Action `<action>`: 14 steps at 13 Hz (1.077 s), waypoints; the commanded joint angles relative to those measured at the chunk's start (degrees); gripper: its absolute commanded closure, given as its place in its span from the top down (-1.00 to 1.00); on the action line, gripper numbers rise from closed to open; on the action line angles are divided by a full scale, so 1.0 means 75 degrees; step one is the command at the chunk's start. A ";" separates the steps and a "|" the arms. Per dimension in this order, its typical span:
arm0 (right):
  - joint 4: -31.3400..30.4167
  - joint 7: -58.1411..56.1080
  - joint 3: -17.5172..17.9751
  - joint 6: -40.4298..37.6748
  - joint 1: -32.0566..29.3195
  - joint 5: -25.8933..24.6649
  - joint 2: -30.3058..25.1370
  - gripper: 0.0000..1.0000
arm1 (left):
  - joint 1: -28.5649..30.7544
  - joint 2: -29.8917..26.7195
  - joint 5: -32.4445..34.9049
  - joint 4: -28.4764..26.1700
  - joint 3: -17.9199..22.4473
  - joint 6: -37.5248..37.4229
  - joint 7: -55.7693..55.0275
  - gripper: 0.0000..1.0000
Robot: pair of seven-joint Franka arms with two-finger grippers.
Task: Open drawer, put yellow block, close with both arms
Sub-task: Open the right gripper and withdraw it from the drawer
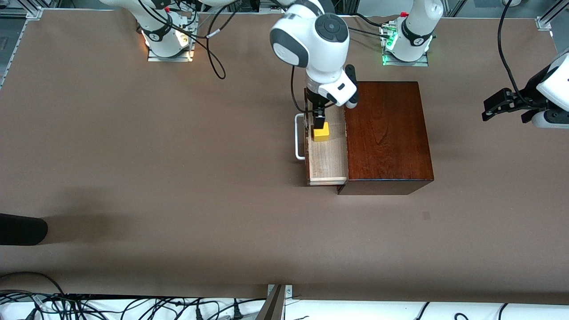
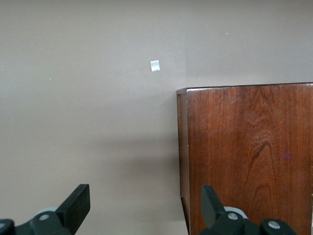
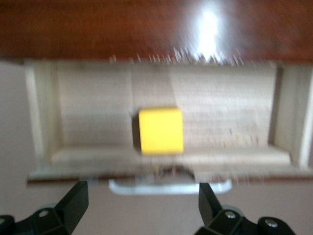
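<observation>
The drawer (image 1: 326, 162) stands pulled out of the dark wooden box (image 1: 386, 133) toward the right arm's end, its white loop handle (image 1: 298, 135) outermost. In the pale tray rests the yellow block (image 1: 321, 132). My right gripper (image 1: 318, 116) hangs open high above the block, not touching it. The right wrist view shows the block (image 3: 160, 130) lying free in the drawer (image 3: 88, 112), with the handle (image 3: 168, 186) between my spread right gripper (image 3: 142, 196) fingers. My left gripper (image 1: 489, 106) hovers open beside the box at the left arm's end. In the left wrist view the left gripper (image 2: 144, 198) is empty beside the box (image 2: 249, 156).
A small pale tape patch (image 1: 426, 215) lies on the brown table nearer the front camera than the box, also seen as a tape patch (image 2: 155, 65). A dark rounded object (image 1: 22, 229) pokes over the table edge at the right arm's end. Cables (image 1: 213, 49) trail near the right arm's base.
</observation>
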 commanded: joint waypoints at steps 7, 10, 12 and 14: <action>-0.0122 0.0105 -0.0112 -0.1457 -0.2083 0.0740 -0.1161 1.00 | 0.0058 0.0134 -0.0092 0.0371 -0.0010 -0.0031 0.0133 1.00; -0.0169 0.0140 -0.0288 -0.1529 -0.2610 0.0809 -0.1336 1.00 | 0.0058 0.0146 -0.0104 0.0371 -0.0022 -0.0031 0.0133 1.00; -0.0786 0.0477 -0.0300 -0.1377 -0.2996 0.1067 -0.1792 1.00 | 0.0047 0.0158 -0.0092 0.0359 -0.0034 -0.0019 0.0109 1.00; -0.1572 0.1087 -0.0300 -0.0887 -0.3255 0.1079 -0.2378 1.00 | 0.0058 0.0193 -0.0174 0.0359 -0.0034 -0.0019 0.0086 1.00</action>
